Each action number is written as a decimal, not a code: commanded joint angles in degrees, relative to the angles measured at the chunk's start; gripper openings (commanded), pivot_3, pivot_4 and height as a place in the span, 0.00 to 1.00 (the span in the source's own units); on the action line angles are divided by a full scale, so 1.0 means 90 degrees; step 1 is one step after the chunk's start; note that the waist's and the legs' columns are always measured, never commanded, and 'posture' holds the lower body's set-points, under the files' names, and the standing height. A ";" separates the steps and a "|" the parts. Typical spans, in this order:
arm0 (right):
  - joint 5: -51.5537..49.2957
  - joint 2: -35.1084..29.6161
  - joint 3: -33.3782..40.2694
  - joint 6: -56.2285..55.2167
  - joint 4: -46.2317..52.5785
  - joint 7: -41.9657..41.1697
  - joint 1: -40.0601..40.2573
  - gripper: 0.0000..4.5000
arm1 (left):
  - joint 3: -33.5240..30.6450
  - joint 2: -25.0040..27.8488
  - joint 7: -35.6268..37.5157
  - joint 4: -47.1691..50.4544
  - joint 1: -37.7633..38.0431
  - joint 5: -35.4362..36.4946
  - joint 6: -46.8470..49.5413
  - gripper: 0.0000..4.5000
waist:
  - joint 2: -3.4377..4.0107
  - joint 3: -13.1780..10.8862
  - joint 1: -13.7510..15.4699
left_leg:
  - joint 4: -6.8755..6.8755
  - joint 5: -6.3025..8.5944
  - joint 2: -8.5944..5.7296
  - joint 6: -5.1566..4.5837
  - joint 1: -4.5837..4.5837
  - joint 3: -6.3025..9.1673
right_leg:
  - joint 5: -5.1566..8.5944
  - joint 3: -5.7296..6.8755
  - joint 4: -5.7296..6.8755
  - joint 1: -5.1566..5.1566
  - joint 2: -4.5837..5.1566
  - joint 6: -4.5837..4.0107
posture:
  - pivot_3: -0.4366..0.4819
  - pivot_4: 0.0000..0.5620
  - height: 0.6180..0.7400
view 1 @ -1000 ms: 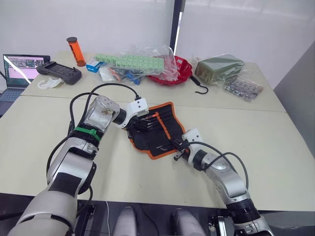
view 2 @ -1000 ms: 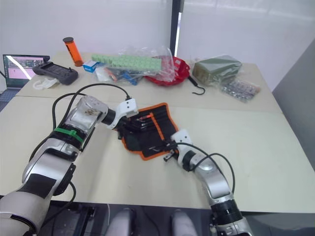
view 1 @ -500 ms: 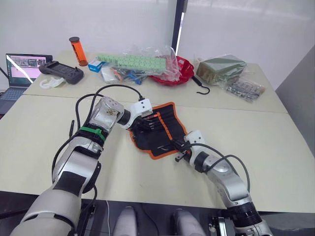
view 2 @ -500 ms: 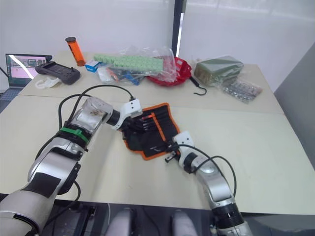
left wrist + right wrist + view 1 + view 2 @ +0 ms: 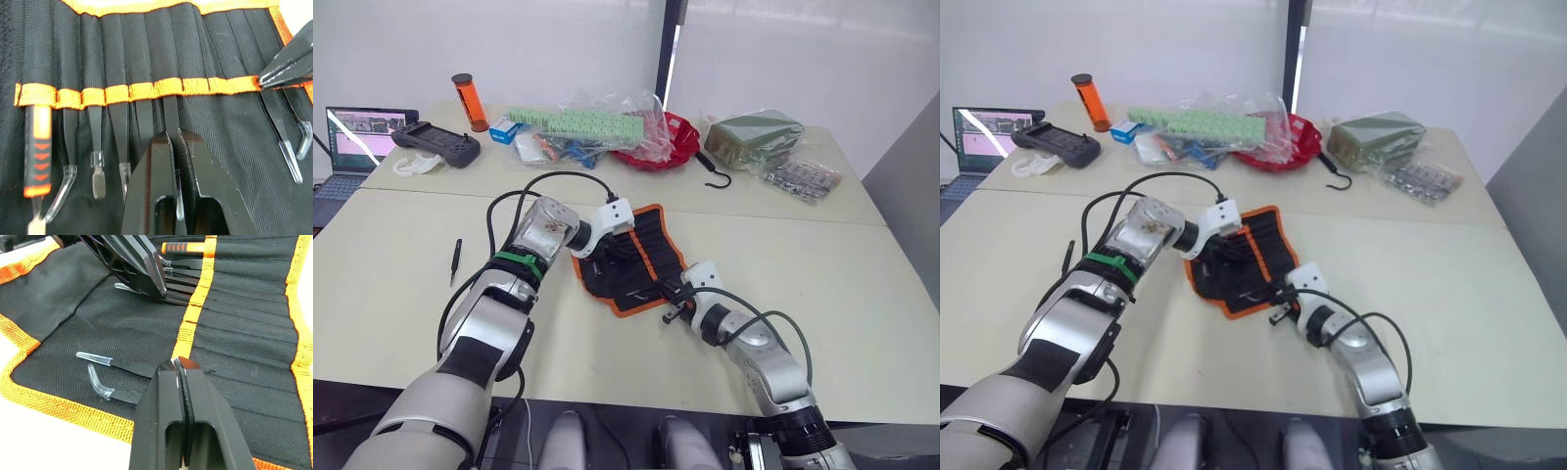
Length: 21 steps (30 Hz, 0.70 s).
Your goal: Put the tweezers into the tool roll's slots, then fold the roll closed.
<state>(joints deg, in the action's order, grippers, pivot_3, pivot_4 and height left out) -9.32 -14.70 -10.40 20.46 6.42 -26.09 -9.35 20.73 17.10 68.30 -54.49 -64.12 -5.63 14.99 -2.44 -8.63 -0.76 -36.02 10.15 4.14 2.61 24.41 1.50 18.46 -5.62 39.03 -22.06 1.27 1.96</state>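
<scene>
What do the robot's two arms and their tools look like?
Both arms are silver-grey metal with black joint sections and loose black cables looping alongside. The left arm wears a green band and a white wrist block; the right arm has a white wrist block too. The left tool and the right tool each have two flat black fingers.

A pale beige tabletop (image 5: 862, 264) fills the room's middle, a seam crossing it. Behind the tabletop stand white walls (image 5: 509, 39), split by a dark vertical post (image 5: 670, 39). A grey panel (image 5: 911, 176) borders its right side.
</scene>
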 commanded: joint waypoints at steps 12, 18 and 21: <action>0.0110 0.0024 -0.0142 0.0419 -0.0248 0.0054 0.0271 0.00 | -0.0264 -0.0321 -0.0436 -0.0547 -0.0442 -0.0181 -0.0514 0.00 | 0.0001 0.0000 0.0009 | -0.0009 -0.0002 -0.0015 -0.0003 -0.0001 0.0015 | 0.0004 -0.0002 0.0000 0.0017 0.0005 0.0009 | 0.48 0.27 0.99; 0.0122 0.0027 -0.0156 0.0400 -0.0320 0.0025 0.0222 0.00 | -0.0493 -0.0094 0.0073 -0.0178 -0.0404 0.0036 -0.0055 0.21 | 0.0001 0.0000 -0.0006 | -0.0009 -0.0002 -0.0016 -0.0003 -0.0001 0.0018 | 0.0004 -0.0001 0.0000 0.0018 0.0004 0.0010 | 0.48 0.27 0.99; 0.0141 0.0009 -0.0173 0.0368 -0.0421 -0.0022 0.0154 0.00 | -0.0574 0.0248 0.0338 0.0369 -0.0237 0.0097 0.0233 0.46 | 0.0001 0.0000 -0.0038 | -0.0005 -0.0002 -0.0015 -0.0003 -0.0001 0.0018 | 0.0004 -0.0002 0.0000 0.0015 0.0004 0.0010 | 0.48 0.27 0.99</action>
<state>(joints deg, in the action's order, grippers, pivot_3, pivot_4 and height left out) -9.32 -14.02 -10.84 21.24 6.28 -26.00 -9.74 16.98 18.01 70.00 -54.90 -65.60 -6.18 15.87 -2.43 -8.63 -1.10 -36.05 10.13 4.01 2.58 24.39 1.67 18.49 -5.63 39.05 -21.92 1.30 2.04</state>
